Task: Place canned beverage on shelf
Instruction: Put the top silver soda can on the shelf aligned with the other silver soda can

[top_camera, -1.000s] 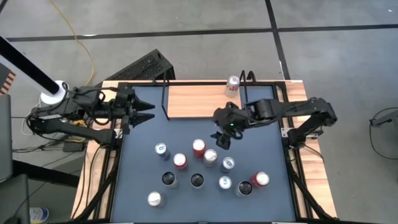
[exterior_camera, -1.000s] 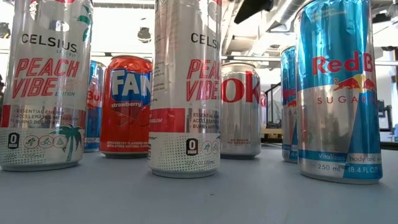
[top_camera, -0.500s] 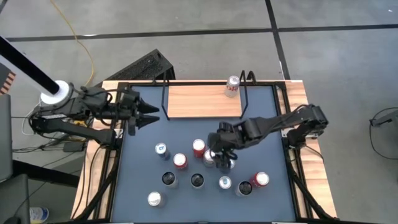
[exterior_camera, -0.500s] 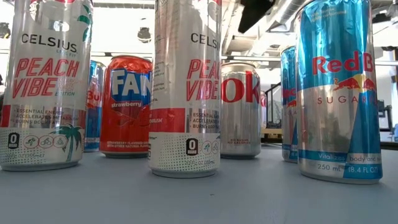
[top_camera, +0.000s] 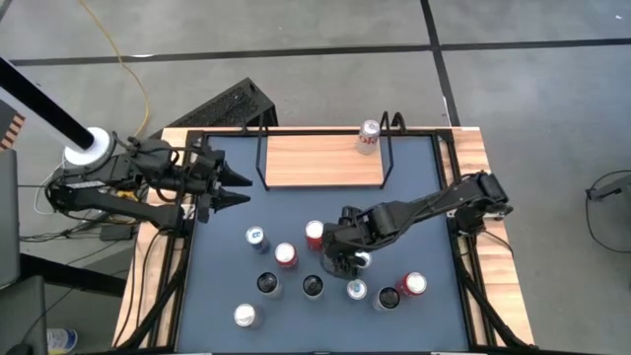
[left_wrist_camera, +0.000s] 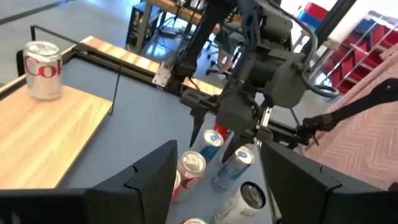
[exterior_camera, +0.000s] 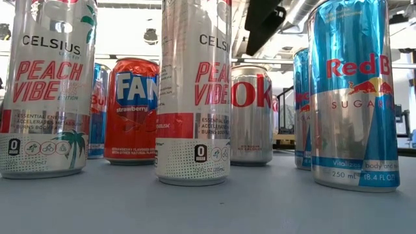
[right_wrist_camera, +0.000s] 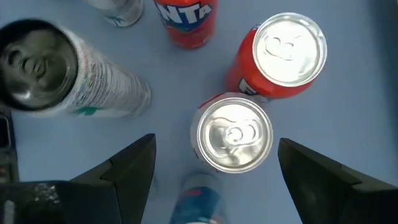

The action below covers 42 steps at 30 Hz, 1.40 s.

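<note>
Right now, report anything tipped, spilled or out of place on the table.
Nothing stands out. The cans on the grey table all stand upright, one Coke can sits upright on the shelf, and no spill shows. The right end effector hovers open over a silver-topped can.

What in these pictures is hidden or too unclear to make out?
- High view: the right claw covers the can beneath it.
- Low view: the tall front can hides part of the silver can behind; the shelf is not visible.
- Right wrist view: a blue can is cut off by the edge.
</note>
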Motion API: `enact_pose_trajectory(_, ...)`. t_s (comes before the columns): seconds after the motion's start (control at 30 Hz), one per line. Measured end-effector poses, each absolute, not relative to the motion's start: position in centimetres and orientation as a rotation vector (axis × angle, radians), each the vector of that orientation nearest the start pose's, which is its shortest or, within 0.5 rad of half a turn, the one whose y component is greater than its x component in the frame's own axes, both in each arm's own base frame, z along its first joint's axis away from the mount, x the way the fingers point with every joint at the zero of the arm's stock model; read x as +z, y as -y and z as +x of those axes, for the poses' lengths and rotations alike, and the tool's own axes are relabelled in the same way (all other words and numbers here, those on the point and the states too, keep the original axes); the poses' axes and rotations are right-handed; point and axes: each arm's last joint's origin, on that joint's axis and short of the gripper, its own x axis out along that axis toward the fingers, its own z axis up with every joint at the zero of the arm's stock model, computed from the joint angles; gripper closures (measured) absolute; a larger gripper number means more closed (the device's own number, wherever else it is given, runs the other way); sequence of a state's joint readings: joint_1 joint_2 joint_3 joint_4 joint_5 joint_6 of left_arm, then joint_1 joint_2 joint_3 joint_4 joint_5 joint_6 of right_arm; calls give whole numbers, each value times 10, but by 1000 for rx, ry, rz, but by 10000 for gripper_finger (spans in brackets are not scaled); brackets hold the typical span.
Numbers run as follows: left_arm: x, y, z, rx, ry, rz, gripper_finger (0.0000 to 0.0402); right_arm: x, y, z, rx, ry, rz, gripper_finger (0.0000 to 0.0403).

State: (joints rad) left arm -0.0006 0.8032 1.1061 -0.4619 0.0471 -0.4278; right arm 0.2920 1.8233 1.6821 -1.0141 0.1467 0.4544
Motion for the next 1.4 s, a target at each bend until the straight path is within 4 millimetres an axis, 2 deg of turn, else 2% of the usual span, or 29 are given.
enact_pose_trajectory(0.17,407,1,148,-9,-184,-434,180,297,-101,361,-149,-1123,179,81)
enact_pose_trajectory(0.27,407,1,148,-7,-184,-428,180,297,-103,362,-103,-1127,205,78)
enact_pose_trajectory(0.63,407,1,148,-5,-183,-406,180,297,-99,364,-45,-1130,153,27)
enact_pose_trajectory(1.1,407,1,148,-3,-183,-404,180,291,-79,368,-75,-1145,188,26)
enact_pose_trajectory(1.4,407,1,148,-2,-183,-405,180,270,-82,376,-56,-1223,174,26)
